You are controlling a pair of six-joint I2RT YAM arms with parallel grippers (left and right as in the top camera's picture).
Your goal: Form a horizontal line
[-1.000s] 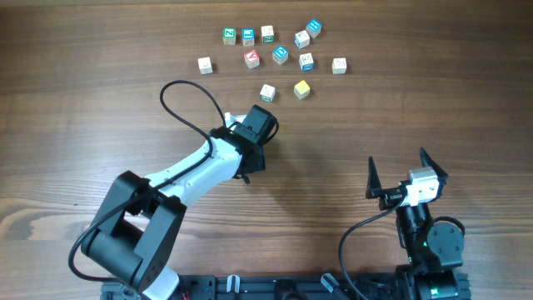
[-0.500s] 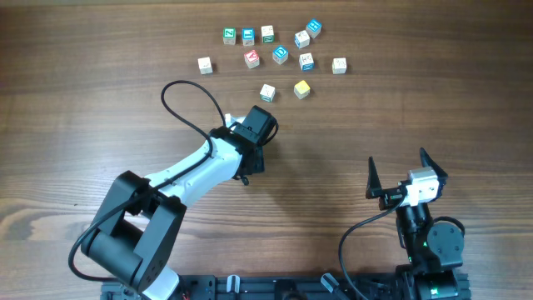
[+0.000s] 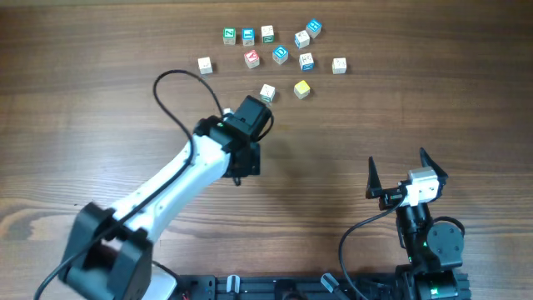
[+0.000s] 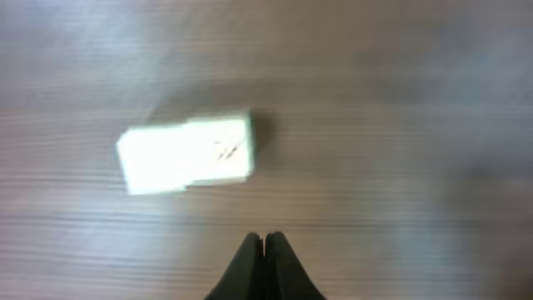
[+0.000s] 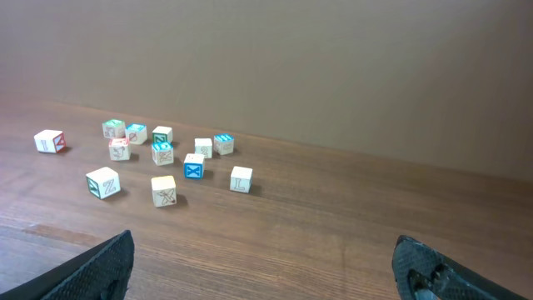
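**Overhead:** small wooden letter cubes lay in a loose scatter on the far side of the brown wooden surface point(image 3: 100, 100), not in a row. The red-lettered cream wooden cube point(image 3: 251, 58) sat mid-cluster, just beside a blue-faced letter cube point(image 3: 281, 55). A plain cream wooden cube point(image 3: 205, 64) sat at the cluster's left edge. The yellow wooden cube point(image 3: 302, 88) and the green-lettered cream wooden cube point(image 3: 266, 92) were nearest the arms. The left arm's black wrist housing point(image 3: 250, 118) was just beside the green-lettered cube and hid the left fingers in this view. The right fingers point(image 3: 373, 182) were apart, empty, well clear of the cubes.

**Left wrist:** heavy blur. The left fingers point(image 4: 254, 267) were pressed together, gripping nothing. Two pale cubes point(image 4: 187, 154) lay side by side ahead of the tips and to their left, not touching them. Their lettering was unreadable.

**Right wrist:** the right fingers point(image 5: 104, 267) were spread wide at the bottom corners, with nothing between them. The cubes sat scattered far ahead. The yellow cube point(image 5: 164, 191) and the green-lettered cube point(image 5: 102, 182) were closest, near each other but apart.
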